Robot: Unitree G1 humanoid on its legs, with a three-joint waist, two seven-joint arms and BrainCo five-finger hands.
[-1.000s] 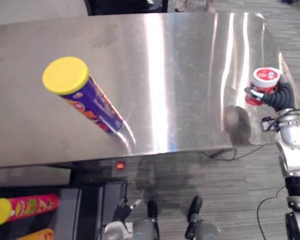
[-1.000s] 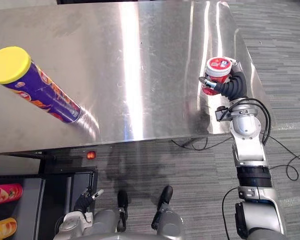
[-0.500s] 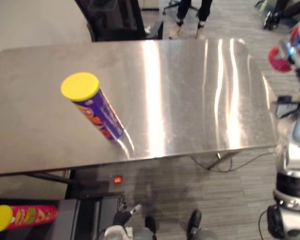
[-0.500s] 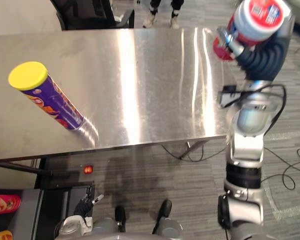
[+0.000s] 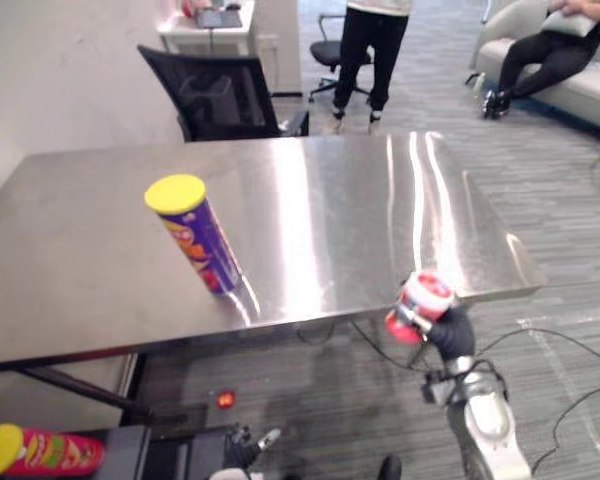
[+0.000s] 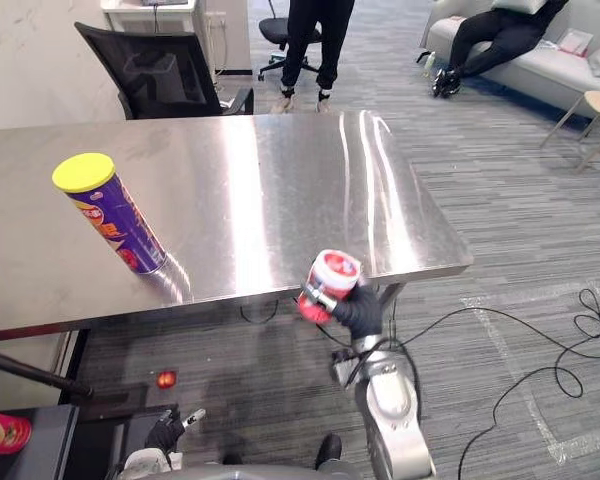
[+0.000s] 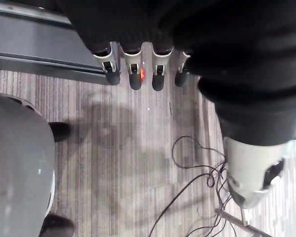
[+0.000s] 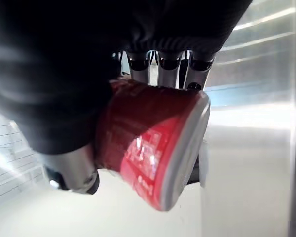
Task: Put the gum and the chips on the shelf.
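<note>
Gum tub (image 6: 329, 285): red with a white lid, carried tilted in the right hand (image 6: 360, 310), fingers and thumb wrapped round its body, just off the front edge of the steel table (image 6: 280, 160); grip appears sound. Chips can (image 6: 110, 213) stands upright on the table, untouched. Left hand (image 7: 134, 74) hangs low, fingers straight, empty. Recommendation: keep the wrap firm; level the tub; carry it toward the dark unit (image 5: 125, 455) at lower left, possibly the shelf; set it down base first.

Steel table (image 6: 280, 180), black office chair (image 6: 160, 75) behind, grey carpet (image 6: 500, 200), sofa (image 6: 565, 78) far right.
</note>
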